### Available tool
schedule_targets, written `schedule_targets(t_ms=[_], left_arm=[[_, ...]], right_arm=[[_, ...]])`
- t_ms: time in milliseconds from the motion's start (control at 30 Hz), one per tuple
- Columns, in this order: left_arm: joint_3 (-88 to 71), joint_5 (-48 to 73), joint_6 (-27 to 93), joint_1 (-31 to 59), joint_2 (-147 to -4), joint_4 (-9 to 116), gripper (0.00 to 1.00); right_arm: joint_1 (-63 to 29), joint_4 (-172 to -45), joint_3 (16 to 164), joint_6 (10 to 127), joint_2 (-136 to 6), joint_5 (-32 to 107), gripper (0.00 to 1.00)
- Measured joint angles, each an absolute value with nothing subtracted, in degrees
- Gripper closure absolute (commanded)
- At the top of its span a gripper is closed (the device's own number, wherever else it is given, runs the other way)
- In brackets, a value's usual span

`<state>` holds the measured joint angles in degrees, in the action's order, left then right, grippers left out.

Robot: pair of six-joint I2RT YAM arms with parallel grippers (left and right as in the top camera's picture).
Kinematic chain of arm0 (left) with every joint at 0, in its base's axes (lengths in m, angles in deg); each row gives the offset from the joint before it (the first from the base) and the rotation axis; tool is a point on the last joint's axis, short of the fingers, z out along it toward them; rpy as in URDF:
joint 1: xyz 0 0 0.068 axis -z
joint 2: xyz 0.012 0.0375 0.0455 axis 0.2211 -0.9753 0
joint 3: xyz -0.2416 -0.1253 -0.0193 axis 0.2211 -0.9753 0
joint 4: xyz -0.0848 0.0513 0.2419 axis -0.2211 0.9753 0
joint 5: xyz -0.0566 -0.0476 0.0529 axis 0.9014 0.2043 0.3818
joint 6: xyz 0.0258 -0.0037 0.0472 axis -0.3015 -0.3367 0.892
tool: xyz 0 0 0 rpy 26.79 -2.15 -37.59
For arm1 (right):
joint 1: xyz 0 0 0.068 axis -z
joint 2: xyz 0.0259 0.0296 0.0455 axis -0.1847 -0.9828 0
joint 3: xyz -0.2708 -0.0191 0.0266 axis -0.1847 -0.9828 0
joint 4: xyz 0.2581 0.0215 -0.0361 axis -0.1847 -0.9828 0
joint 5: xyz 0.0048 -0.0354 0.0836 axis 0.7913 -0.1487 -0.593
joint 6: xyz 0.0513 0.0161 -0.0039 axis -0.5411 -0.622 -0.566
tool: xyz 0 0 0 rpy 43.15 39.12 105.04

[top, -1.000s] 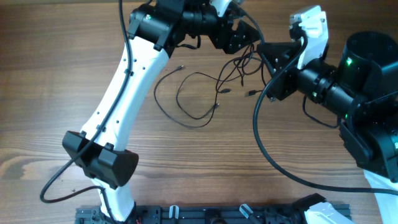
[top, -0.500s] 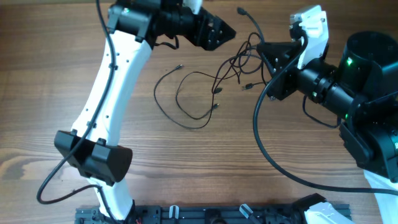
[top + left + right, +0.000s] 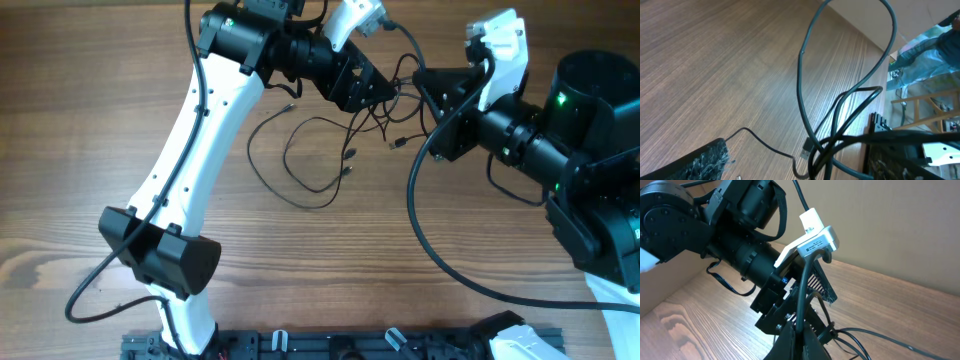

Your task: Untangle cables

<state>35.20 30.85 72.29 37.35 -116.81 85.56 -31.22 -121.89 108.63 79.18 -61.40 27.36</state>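
The cables (image 3: 398,100) (image 3: 800,85) bunch into a knot of crossing thin black strands in the narrow gap between the two grippers. Slacker loops trail away from the left gripper's tips over the wooden table (image 3: 100,120), and one tiny plug tip (image 3: 347,171) lies flat on the wood out beyond that knot. The right gripper (image 3: 418,78) (image 3: 795,337) has its fingers pressed together and is pinching one strand of the cables. In the right wrist view that strand rises straight up from the closed tips and passes close by the left gripper. The left gripper (image 3: 378,92) sits just across the knot from the right one, its fingers spread wide and clamped on nothing. The left wrist view shows two rough black pads, one at each lower corner, with tall arcs of cable standing in front of them and crossing low down near the right gripper's dark body. Over the right gripper, a thicker black cord (image 3: 411,215) curves down in the air above the table away from the tangle.
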Motion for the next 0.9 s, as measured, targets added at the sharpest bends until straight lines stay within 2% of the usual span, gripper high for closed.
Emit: schedule_targets(t_ms=[67,167,200,233,267,300,333,400,533,667,800,900], left_arm=[[35.20,31.57,72.29,37.35,-116.81,85.54,0.12],[35.20,31.87,73.30,37.37,-116.90,83.52,0.25],[35.20,31.90,73.82,37.42,-117.16,82.21,0.44],[35.20,32.05,73.82,37.48,-117.62,80.40,0.86],[35.20,32.29,73.98,37.48,-118.43,79.13,0.96],[35.20,32.35,73.78,37.48,-118.95,78.76,0.96],[35.20,32.73,74.00,37.48,-119.67,78.41,0.96],[35.20,32.97,74.17,37.48,-120.13,77.73,0.96],[35.16,32.88,67.60,34.47,-120.00,71.96,0.96],[35.09,28.51,56.27,25.64,-116.75,71.66,0.96],[35.09,20.20,43.90,22.53,-110.12,74.00,0.96],[35.12,15.20,33.54,22.58,-105.90,77.10,0.96]], right_arm=[[-31.22,-121.89,108.63,78.94,-61.62,27.36,0.96],[-31.22,-121.87,108.63,77.69,-61.88,27.33,0.96],[-31.22,-121.89,108.63,77.45,-61.86,27.09,0.96],[-31.22,-121.87,108.63,77.43,-61.86,26.90,0.96],[-31.22,-121.91,108.63,77.23,-61.86,26.88,0.96],[-31.22,-121.91,108.63,77.21,-61.84,26.72,0.93],[-31.22,-121.94,108.63,77.21,-61.84,26.70,0.68],[-31.22,-121.94,108.63,76.62,-61.84,26.66,0.00],[-31.22,-123.33,108.63,76.60,-61.64,26.24,0.00],[-31.22,-125.00,108.87,75.20,-61.92,26.35,0.00],[-31.22,-126.85,109.50,62.59,-68.90,26.92,0.00],[-31.22,-122.74,109.48,54.79,-78.23,24.67,0.00]])
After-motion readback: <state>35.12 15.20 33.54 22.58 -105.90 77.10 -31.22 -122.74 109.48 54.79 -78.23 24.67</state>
